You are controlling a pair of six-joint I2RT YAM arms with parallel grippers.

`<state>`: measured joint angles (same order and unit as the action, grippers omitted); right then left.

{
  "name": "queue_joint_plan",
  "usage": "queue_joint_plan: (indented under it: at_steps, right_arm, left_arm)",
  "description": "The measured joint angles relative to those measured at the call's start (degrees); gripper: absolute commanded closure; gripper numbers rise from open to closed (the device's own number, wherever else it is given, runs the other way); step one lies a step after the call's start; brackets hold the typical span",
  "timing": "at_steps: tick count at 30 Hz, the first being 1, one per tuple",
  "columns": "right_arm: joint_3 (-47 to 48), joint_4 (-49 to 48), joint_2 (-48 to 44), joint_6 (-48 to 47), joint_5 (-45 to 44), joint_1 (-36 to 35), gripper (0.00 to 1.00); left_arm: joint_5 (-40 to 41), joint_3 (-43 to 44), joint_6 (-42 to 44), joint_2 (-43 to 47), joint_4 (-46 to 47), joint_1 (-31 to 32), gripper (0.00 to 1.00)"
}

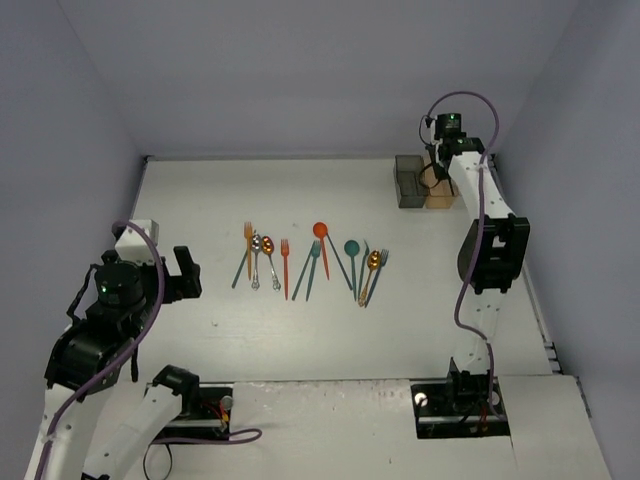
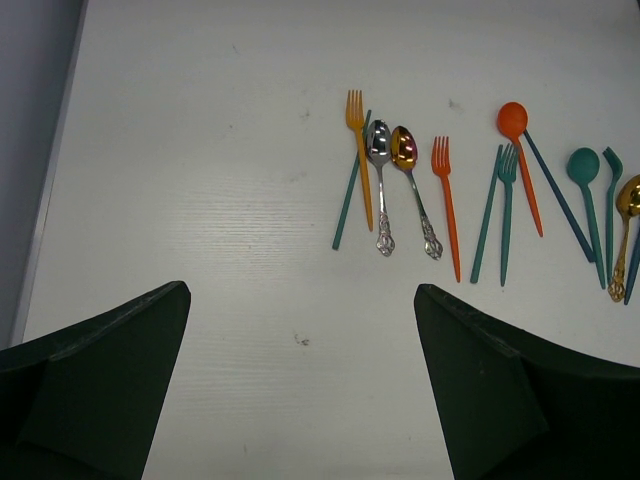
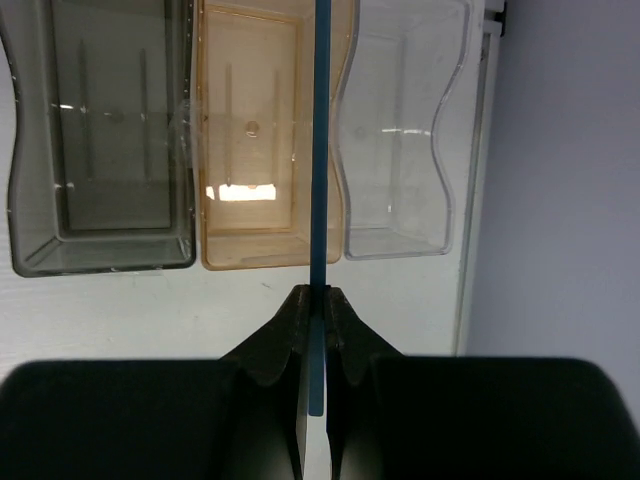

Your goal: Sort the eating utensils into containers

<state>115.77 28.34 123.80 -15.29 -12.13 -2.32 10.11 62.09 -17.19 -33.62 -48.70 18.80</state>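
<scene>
Several utensils lie in a row mid-table: an orange-yellow fork, a silver spoon, a gold spoon, an orange fork, a teal fork, an orange spoon, a teal spoon and chopsticks. My left gripper is open and empty, left of the row. My right gripper is shut on a blue-grey chopstick, held above the seam between the orange-tan bin and the clear bin. The dark grey bin is empty.
The bins stand at the table's back right corner by the wall, with the right arm reaching over them. The table's right edge runs just past the clear bin.
</scene>
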Motion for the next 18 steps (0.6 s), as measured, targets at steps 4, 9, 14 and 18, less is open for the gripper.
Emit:
queue_joint_plan:
  at_steps: [4, 9, 14, 18]
  right_arm:
    - [1.13, 0.02, 0.53, -3.42, 0.21, 1.65, 1.0]
    - [1.06, 0.08, 1.23, -5.87, 0.59, 5.94, 1.0]
    - [0.95, 0.05, 3.52, -7.22, -0.47, 8.76, 1.0]
    - [0.95, 0.14, 5.79, -7.64, -0.42, 9.0, 1.0]
  left_arm:
    - [0.17, 0.43, -0.02, -2.68, -0.01, 0.01, 0.06]
    - [0.19, 1.23, -0.09, -7.49, 0.44, 0.01, 0.06]
    - [-0.12, 1.46, -0.66, -11.69, 0.99, 0.01, 0.06]
    - [-0.39, 1.46, -0.87, -13.57, 1.59, 0.01, 0.06]
